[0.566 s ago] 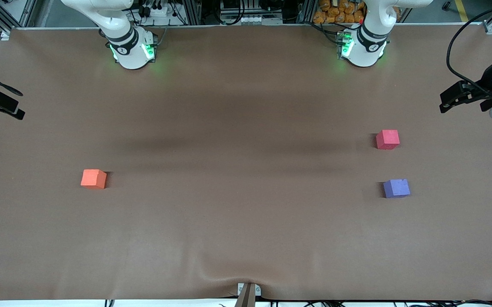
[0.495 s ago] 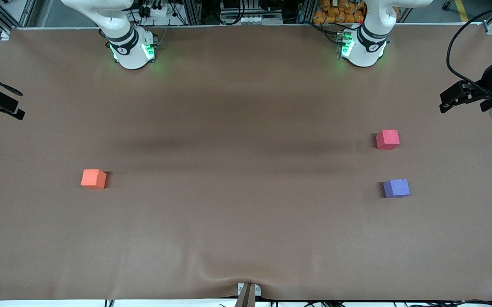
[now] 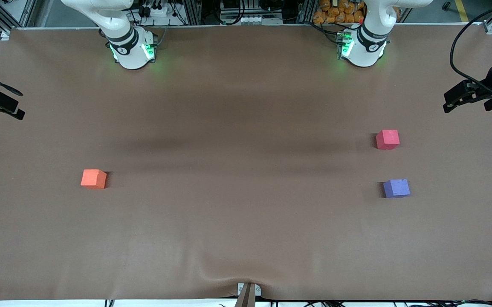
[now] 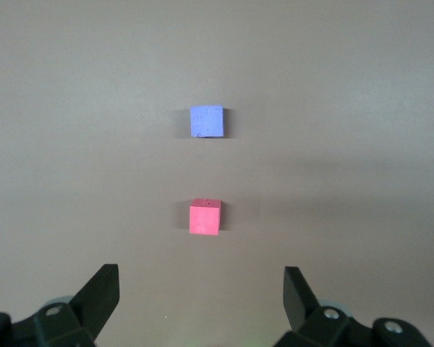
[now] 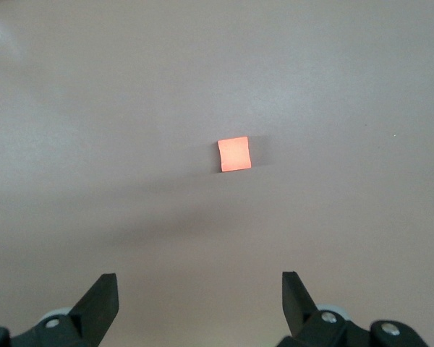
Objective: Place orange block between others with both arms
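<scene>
We see the left gripper [image 3: 452, 102] is near the frame's right edge, jaws wide; right gripper [image 5: 200, 300] near the left edge, jaws wide too. Orange block [image 3: 93, 178] stays middle-left, the others [image 3: 387, 139] unmoved.

You have three cubes on the counter [image 3: 246, 221], one of each colour: one orange block [image 3: 93, 178], one pinkish-red cube [image 3: 387, 139] and one purple-blue cube [image 3: 396, 188]. The orange block lies alone below the right claw [image 5: 200, 293], ahead of its spread fingers. The other two sit together below the left claw [image 4: 200, 293], the pinkish-red cube closer to it and the purple-blue cube past that. You have two arms, each with one claw, so two claws, both spread wide and holding nothing. You have one counter.
</scene>
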`<control>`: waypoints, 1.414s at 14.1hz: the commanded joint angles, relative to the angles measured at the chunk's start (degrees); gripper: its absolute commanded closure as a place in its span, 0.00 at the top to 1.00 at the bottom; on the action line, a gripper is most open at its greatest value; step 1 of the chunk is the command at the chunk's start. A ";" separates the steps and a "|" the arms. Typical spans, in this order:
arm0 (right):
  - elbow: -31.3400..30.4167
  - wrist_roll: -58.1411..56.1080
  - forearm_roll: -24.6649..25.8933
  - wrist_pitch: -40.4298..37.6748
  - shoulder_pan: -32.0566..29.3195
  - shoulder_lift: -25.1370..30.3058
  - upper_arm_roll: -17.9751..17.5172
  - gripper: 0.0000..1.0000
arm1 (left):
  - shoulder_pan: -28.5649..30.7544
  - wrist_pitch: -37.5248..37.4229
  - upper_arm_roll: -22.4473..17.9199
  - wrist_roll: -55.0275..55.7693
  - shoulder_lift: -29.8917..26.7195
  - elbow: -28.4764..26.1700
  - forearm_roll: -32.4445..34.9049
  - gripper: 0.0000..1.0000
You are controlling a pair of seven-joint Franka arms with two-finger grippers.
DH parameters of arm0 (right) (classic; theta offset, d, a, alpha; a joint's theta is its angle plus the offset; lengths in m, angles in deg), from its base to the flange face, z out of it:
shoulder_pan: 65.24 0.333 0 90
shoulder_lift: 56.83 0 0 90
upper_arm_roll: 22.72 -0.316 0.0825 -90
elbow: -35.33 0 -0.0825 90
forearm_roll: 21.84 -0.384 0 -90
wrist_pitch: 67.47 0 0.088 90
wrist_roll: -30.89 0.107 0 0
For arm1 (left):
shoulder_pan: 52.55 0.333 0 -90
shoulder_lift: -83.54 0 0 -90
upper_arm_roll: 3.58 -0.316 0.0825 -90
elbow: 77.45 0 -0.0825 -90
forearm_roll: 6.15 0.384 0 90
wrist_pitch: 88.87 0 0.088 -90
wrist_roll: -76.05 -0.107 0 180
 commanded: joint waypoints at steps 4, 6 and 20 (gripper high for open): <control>0.73 0.12 -0.39 -0.77 -0.62 -0.10 -0.80 1.00 | 0.45 -1.00 0.05 -1.15 -0.27 0.67 -0.76 1.00; 0.65 0.56 -0.48 -0.77 -0.88 -0.28 -0.80 1.00 | 0.45 -1.00 0.13 -1.15 -0.35 0.76 -0.76 1.00; -0.32 -0.05 -0.65 -0.16 -3.34 -13.54 -0.71 1.00 | 0.53 -0.91 0.13 -0.97 -0.79 1.20 -2.52 1.00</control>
